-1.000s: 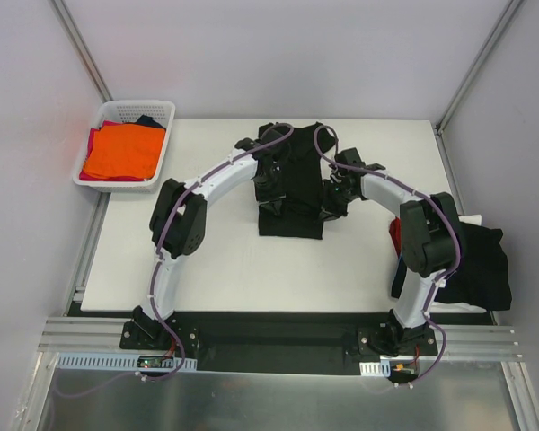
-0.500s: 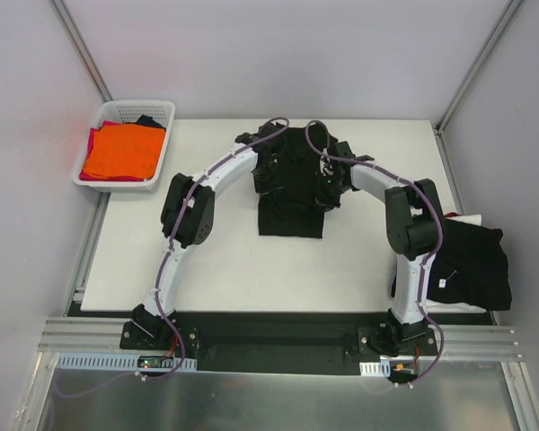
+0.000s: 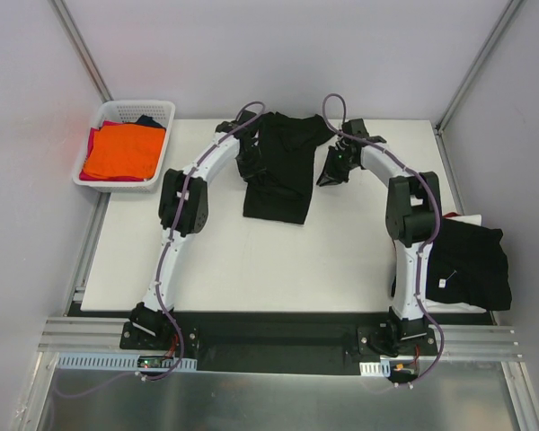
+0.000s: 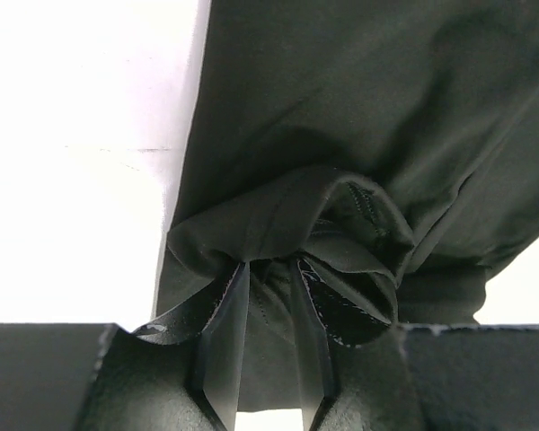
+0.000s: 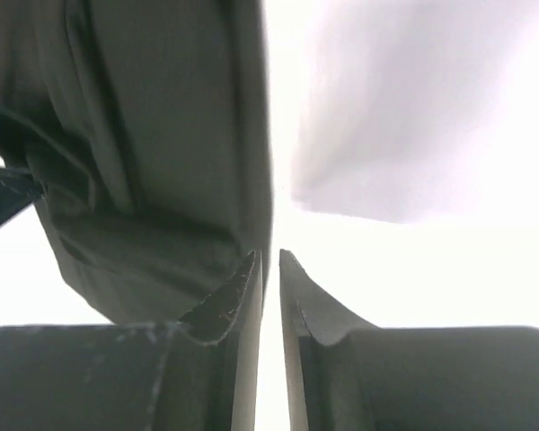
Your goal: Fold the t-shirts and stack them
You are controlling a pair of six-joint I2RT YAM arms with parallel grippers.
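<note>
T-shirts are lying in three places, so the job is looking partway done at best. Nearest, well back toward the bases from the right gripper (image 3: 331,171) and off to its right, a dark heap (image 3: 472,265) is sitting beyond the table (image 3: 207,260) edge. It is looking rumpled rather than folded, so it is probably waiting its turn. Farther out, the black shirt (image 3: 283,166) is lying between the two grippers, spread mostly flat with its sleeves at the far end. The left gripper (image 4: 269,265) is showing a narrow gap with a cloth fold bunched over its fingertips (image 4: 226,341); whether it is gripping I cannot tell. The right gripper is standing almost closed, a thin slit of light between its fingers, holding nothing, with the shirt's edge hanging just to its left. Farthest, well left of the left gripper, an orange shirt (image 3: 121,151) is lying folded in the basket (image 3: 139,105) over red and dark ones. Folding and stacking are probably remaining.
</note>
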